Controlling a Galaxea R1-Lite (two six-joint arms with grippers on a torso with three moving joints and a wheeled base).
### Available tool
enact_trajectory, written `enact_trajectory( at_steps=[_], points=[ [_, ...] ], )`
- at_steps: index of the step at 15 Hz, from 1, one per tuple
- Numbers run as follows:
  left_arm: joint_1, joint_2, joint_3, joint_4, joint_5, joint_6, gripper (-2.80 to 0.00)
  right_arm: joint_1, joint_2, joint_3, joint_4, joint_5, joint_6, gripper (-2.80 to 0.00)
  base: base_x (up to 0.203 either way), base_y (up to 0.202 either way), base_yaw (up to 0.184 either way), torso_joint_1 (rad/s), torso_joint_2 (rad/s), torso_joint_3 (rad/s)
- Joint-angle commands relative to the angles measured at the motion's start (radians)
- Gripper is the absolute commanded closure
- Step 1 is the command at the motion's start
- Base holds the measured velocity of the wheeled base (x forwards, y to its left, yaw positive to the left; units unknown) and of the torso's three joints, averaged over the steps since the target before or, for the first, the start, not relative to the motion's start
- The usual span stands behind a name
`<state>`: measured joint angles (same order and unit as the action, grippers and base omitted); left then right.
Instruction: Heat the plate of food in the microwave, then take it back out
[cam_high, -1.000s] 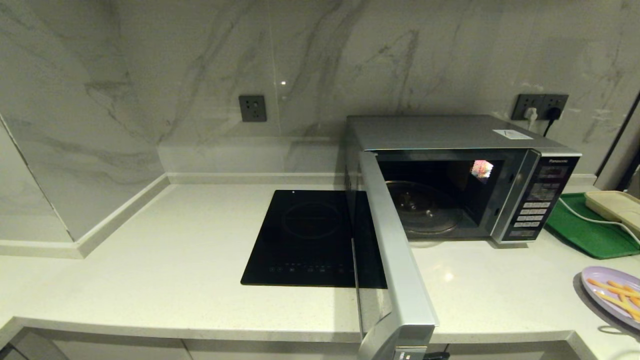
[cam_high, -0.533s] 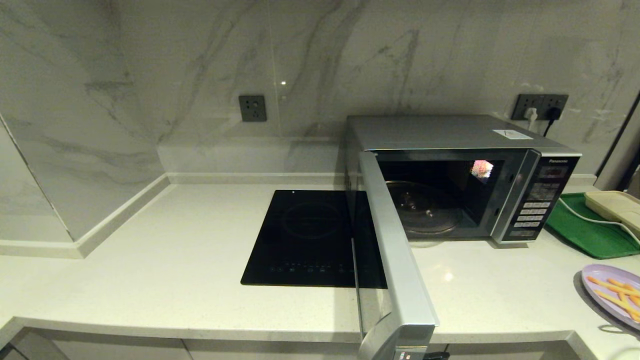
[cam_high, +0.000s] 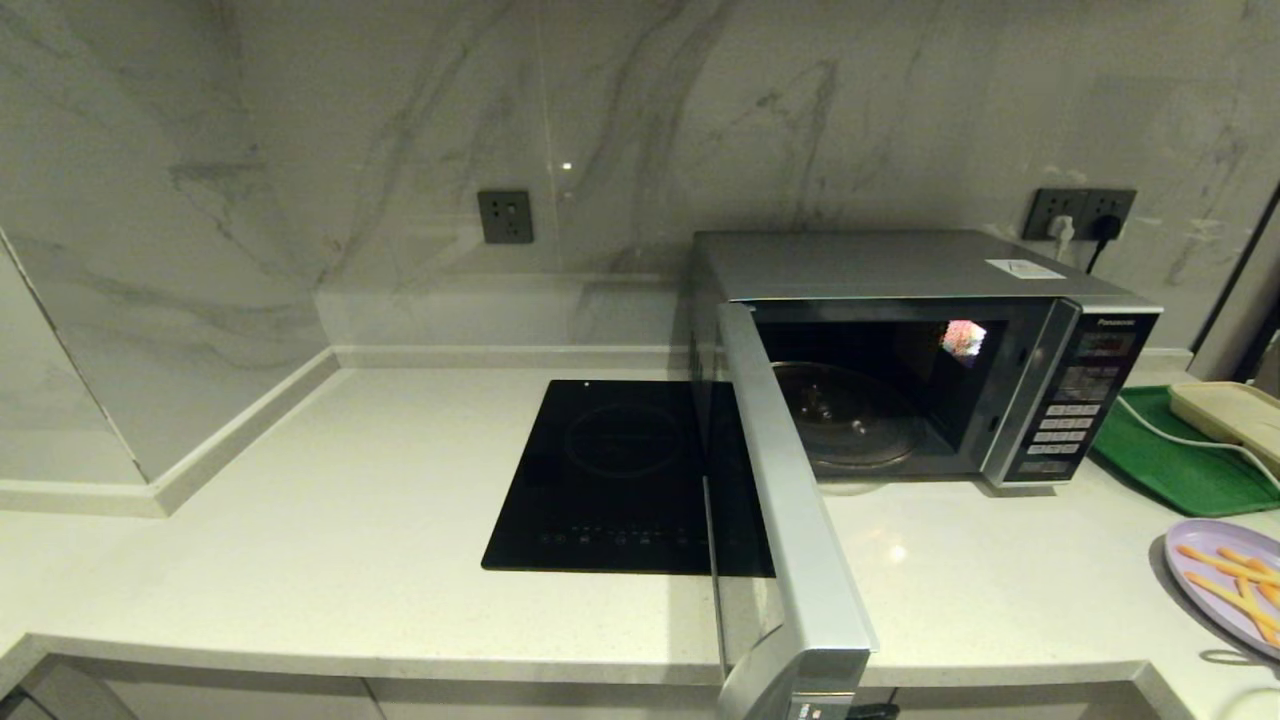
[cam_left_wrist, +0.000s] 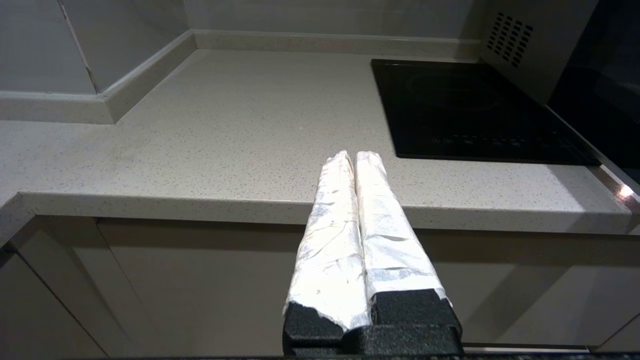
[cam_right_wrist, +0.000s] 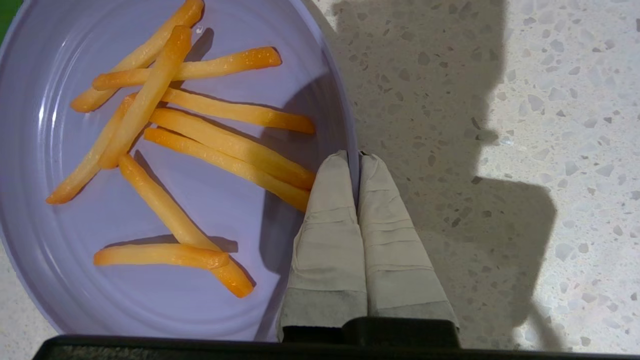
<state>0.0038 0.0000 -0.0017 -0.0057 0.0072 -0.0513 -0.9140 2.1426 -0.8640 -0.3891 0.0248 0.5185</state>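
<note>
Microwave (cam_high: 900, 390) standing open, frame centre-right, cavity empty. Right gripper (cam_right_wrist: 357, 156) pinching rim of plate of food (cam_high: 1222, 585), lower right. Loading, heating, retrieval all done. Left gripper (cam_left_wrist: 354, 156) closed, empty, idling at counter edge.

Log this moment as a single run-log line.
microwave: door open, empty | plate of food: rim pinched by right end effector, plate off right of microwave | left end effector: shut, parked at countertop edge

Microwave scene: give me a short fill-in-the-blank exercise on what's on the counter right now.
1. The microwave door stands ____.
2. The plate holds ____.
3. The right tool is shut on the plate's ____.
4. The tray beside the microwave is coloured ____.

Missing words: open; fries; rim; green
</note>
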Motion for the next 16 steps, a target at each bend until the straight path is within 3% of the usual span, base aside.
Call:
enact_trajectory(
  at_steps=[1,4,5,11,16],
  points=[
    [0.001,-0.001,0.000,0.000,0.000,-0.001,0.00,0.000,0.005,-0.001,0.000,0.000,-0.006,0.00,0.000,0.000,0.000,0.000,0.00,0.000],
    [0.001,-0.001,0.000,0.000,0.000,-0.001,0.00,0.000,0.002,0.000,0.000,-0.002,-0.014,0.00,0.000,0.000,0.000,0.000,0.00,0.000],
    [0.001,-0.001,0.000,0.000,0.000,-0.001,0.00,0.000,-0.001,0.000,0.000,-0.002,-0.013,-2.80,0.000,0.000,0.000,0.000,0.00,0.000],
    [0.001,-0.002,0.000,0.000,0.000,-0.001,0.00,-0.002,-0.068,0.013,0.001,0.009,-0.011,-2.80,0.000,0.000,0.000,0.000,0.00,0.000],
    [0.001,0.000,0.000,0.000,0.000,0.000,0.00,-0.001,-0.243,0.050,0.029,0.057,-0.024,-2.80,0.000,0.000,0.000,0.000,0.00,0.000]
  ],
)
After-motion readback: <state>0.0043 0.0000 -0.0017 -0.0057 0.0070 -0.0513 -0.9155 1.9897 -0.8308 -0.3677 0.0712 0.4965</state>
